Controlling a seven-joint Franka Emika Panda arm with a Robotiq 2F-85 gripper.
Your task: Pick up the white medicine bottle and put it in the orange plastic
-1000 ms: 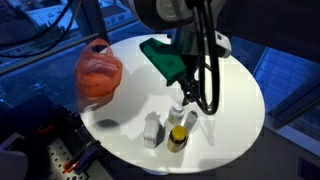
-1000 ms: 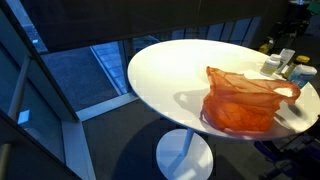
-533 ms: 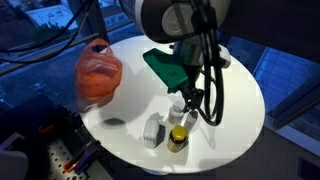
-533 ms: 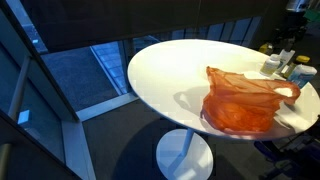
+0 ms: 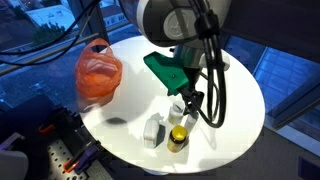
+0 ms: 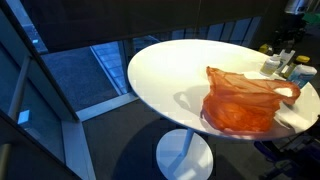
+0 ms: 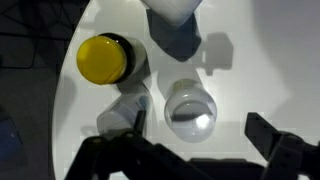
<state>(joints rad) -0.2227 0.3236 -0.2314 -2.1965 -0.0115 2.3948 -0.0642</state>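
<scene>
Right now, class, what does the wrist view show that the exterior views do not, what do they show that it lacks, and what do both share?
Only the wrist view: the gripper is open, with fingers on either side of the white medicine bottle, seen from above. Only the exterior views: the orange plastic bag and, in an exterior view, a green object. Shared: the white medicine bottle, the yellow-capped bottle and the white table.

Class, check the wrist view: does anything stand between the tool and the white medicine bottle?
Nothing visible does. The white medicine bottle lines up with the gap of the open tool; the yellow-capped bottle stands beside it, outside that gap.
</scene>
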